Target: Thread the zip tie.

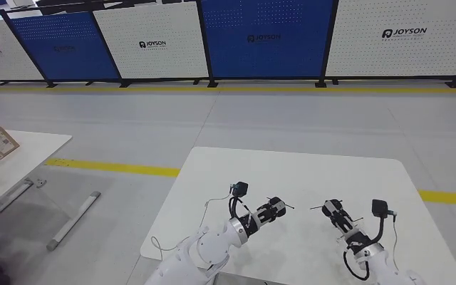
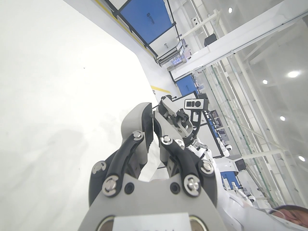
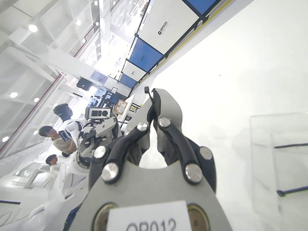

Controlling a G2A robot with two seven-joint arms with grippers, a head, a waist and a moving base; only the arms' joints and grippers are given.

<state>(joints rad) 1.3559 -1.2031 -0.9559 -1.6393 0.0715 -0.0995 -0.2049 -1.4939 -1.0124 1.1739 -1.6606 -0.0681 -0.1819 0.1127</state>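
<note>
L claw [image 2: 152, 112] is pinching shut on a thin black strip [image 1: 287, 206] & R claw [image 3: 154, 98] is clamping the zip tie [image 3: 147, 89], head poking past its tips, both over the table [image 1: 299, 171].

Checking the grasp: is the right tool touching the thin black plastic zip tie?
Touching. Right wrist view shows the right tool shut on the black zip tie, head sticking out.
</note>
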